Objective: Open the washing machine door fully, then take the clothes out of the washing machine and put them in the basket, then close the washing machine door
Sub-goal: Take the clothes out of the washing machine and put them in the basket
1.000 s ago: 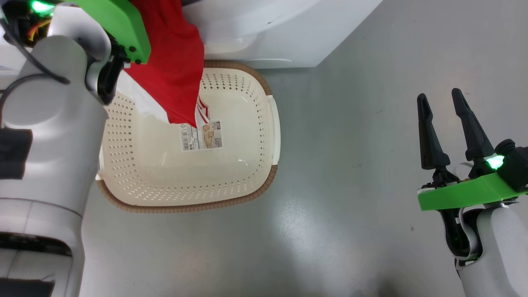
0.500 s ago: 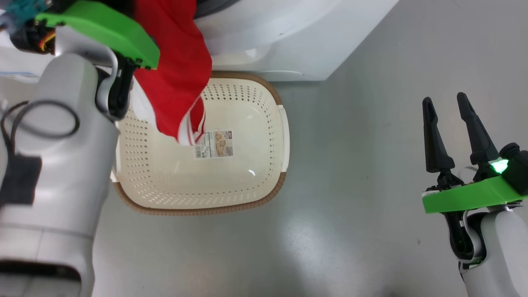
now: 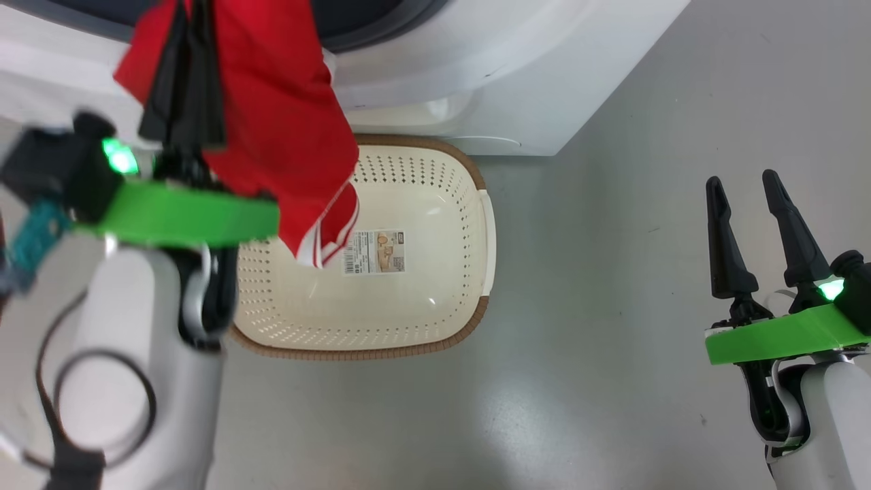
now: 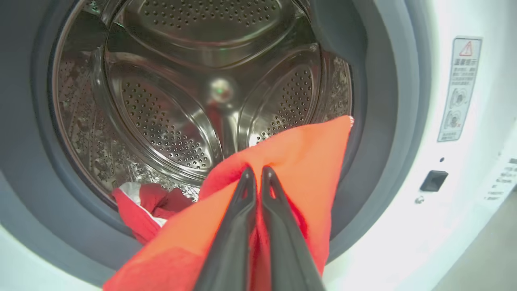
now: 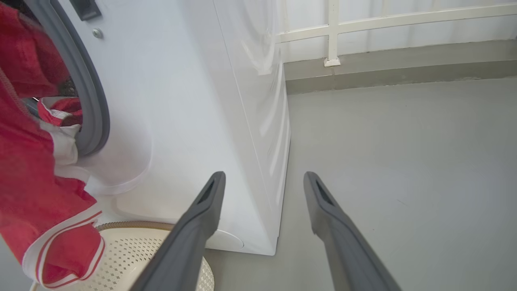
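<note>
While the left tool pinches the clothes between fingers drawn almost together, the red fabric hangs from it in front of the washing machine. The white-striped hem dangles over the far left part of the basket, and none of it lies inside yet. The basket stands on the floor just beside the machine's front, on the near side, with its sticker bare.

The steel drum gapes uncovered behind the grey rubber ring, so the opening step looks done. Unloading seems about half through: the garment is mostly out and raised. A fold of red and white lies at the drum's lower lip, and I cannot tell whether it belongs to the held piece or is a second one.

What is left, by my reading, is lowering and releasing the fabric into the basket, clearing that fold, and closing the washing machine door. The right tool waits well apart on the right, fingers spread wide and holding nothing.
</note>
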Robot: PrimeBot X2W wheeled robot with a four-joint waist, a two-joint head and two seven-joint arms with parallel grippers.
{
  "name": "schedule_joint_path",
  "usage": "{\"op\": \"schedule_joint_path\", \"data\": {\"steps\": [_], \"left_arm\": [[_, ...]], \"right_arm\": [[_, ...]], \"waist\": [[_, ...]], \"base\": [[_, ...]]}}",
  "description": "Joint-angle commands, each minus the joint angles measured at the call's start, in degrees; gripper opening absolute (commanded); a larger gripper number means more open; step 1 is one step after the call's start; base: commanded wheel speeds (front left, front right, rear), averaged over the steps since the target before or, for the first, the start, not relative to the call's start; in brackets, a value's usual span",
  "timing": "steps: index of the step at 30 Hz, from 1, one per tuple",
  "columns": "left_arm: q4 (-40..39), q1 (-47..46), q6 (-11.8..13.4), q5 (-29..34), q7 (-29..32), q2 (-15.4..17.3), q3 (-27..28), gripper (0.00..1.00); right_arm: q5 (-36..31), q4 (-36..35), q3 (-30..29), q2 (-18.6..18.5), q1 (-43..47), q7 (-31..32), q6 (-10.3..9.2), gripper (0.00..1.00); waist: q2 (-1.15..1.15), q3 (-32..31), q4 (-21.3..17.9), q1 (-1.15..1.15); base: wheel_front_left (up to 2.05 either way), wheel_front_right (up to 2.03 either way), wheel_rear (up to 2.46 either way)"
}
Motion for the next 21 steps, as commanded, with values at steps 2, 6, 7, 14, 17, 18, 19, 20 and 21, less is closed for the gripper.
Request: {"op": "schedule_joint_path", "data": {"steps": [2, 6, 7, 14, 17, 18, 19, 20, 21], "left_arm": [[-3.84, 4.04, -0.49, 0.58, -0.43, 1.1, 1.75, 0.0], [-6.8, 9.35, -0.84, 0.54, -0.43, 0.75, 1.17, 0.0], [-6.97, 10.5, -0.89, 0.47, -0.43, 0.71, 0.87, 0.0], [-4.75, 14.74, -0.04, -2.45, -0.43, 0.66, -1.53, 0.0], [-0.82, 14.75, -0.04, -4.48, -0.43, 0.65, -2.31, 0.0], [0.62, 14.4, -0.02, -4.37, -0.43, 0.65, -2.44, 0.0], [2.07, 13.97, -0.1, -4.63, -0.43, 0.65, -2.43, 0.0], [3.83, 13.51, -0.22, -4.86, -0.43, 0.65, -2.5, 0.0], [5.49, 12.91, -0.33, -4.58, -0.43, 0.65, -2.54, 0.0]], "right_arm": [[-0.4, -1.33, 1.28, -0.3, 1.78, -0.37, 0.37, 1.0], [-0.35, -1.37, 1.52, -0.27, 1.63, -0.37, 0.37, 1.0], [-0.31, -1.38, 1.53, -0.27, 1.59, -0.37, 0.37, 1.0], [-0.17, -1.63, 1.53, -0.19, 1.16, -0.37, 0.37, 1.0], [-0.2, -1.73, 1.68, -0.1, 0.79, -0.37, 0.37, 1.0], [-0.21, -1.75, 1.8, -0.05, 0.63, -0.37, 0.37, 1.0], [-0.22, -1.79, 1.98, 0.0, 0.39, -0.37, 0.37, 1.0], [-0.2, -1.81, 2.09, 0.06, 0.15, -0.37, 0.37, 1.0], [-0.2, -1.84, 2.18, 0.12, -0.03, -0.37, 0.37, 1.0]], "waist": [[0.0, -0.15, 0.08, 0.0], [0.0, 0.1, -0.02, 0.0], [0.0, 0.19, -0.02, 0.0], [0.0, 1.45, -0.42, 0.0], [0.0, 2.3, -0.73, 0.0], [0.0, 2.62, -0.9, 0.0], [0.0, 3.02, -1.15, 0.0], [0.0, 3.35, -1.35, 0.0], [0.0, 3.72, -1.53, 0.0]], "base": [[0.0, 0.0, 0.0], [0.0, 0.0, 0.0], [0.0, 0.0, 0.0], [0.0, 0.0, 0.0], [0.0, 0.0, 0.0], [0.0, 0.0, 0.0], [0.0, 0.0, 0.0], [0.0, 0.0, 0.0], [0.0, 0.0, 0.0]]}}
